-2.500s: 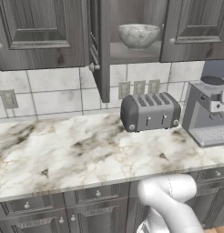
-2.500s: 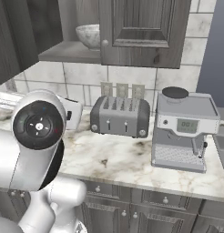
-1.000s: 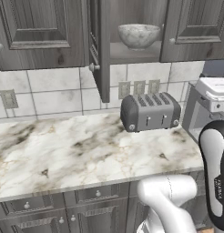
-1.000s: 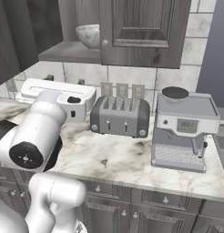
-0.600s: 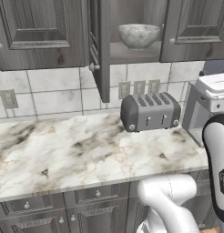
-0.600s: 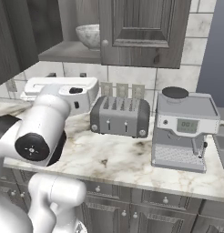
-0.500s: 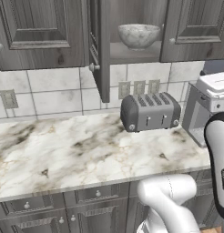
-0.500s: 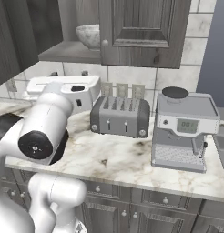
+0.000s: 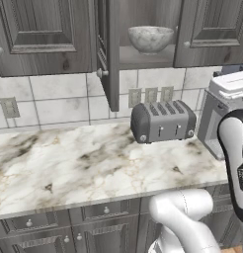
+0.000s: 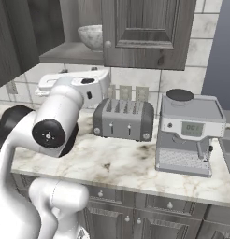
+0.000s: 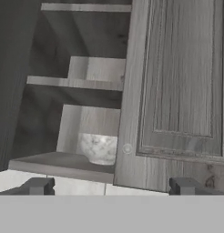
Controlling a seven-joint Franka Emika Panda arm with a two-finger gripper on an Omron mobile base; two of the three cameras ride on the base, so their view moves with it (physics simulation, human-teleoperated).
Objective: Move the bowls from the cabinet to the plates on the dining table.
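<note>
While the cabinet (image 9: 143,34) stands with one door swung out, the arm is lifted up in front of it; this looks like the reaching step, the very start of the job, with no bowl taken out yet. Below is the long stone counter (image 9: 84,168); on it sit the coffee machine (image 10: 187,133) and the toaster (image 9: 163,121), side by side. Up on the cabinet's low shelf sits one bowl (image 9: 150,38); the shut door hides part of it in the hand view. The claw (image 11: 111,186) is spread wide and holds nothing; its two tips point up at the shelf, well apart from the bowl. Next it likely must go up and in past the door edge, then close on the rim.
</note>
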